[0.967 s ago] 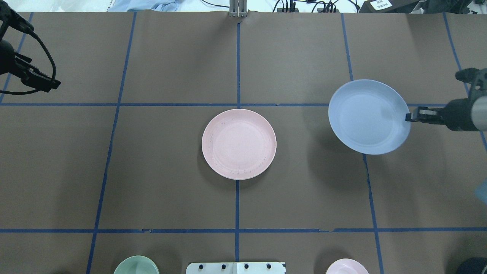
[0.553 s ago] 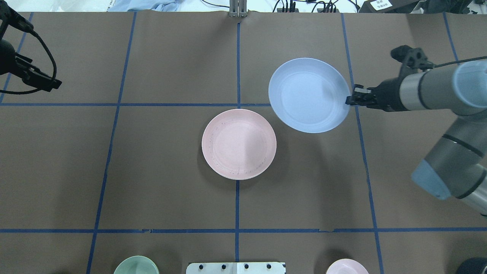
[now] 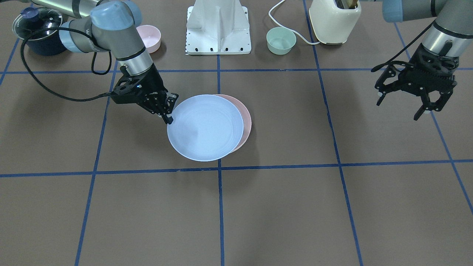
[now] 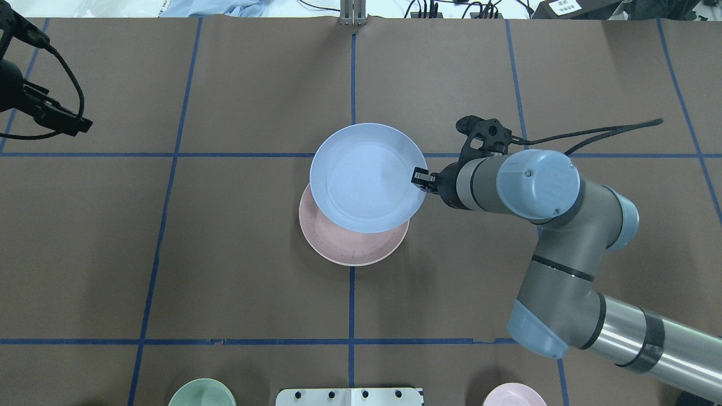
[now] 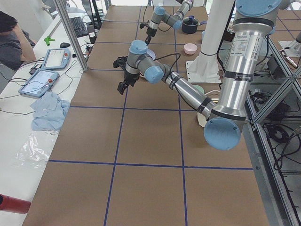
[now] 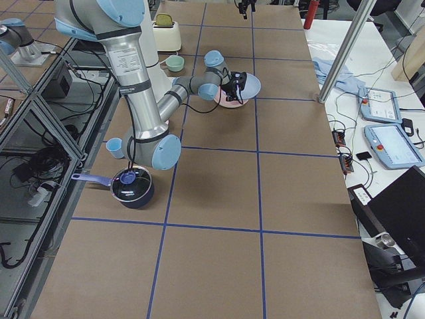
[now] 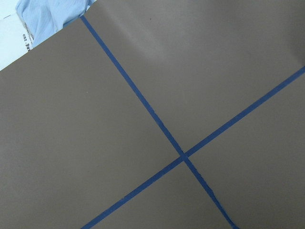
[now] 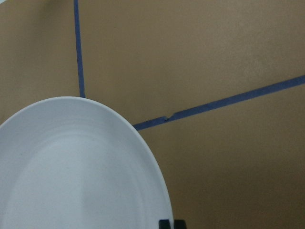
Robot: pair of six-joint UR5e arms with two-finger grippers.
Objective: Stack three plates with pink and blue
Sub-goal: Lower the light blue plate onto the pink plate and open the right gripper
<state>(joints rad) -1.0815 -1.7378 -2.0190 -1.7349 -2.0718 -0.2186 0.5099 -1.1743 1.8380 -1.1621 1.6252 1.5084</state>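
No readable text or numbers — except a scrap of print on a paper in the left wrist view.

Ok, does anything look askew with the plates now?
The blue plate, gripped at its rim by the right gripper, hangs off-centre over the pink plate, leaving a pink crescent uncovered. Nothing else looks odd.

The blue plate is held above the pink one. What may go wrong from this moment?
1. The blue plate is not centred over the pink plate; released now, it would likely land askew on its rim.
2. The right gripper pinches just one spot of the rim with its fingers, so the plate might tilt or slip while being lowered.
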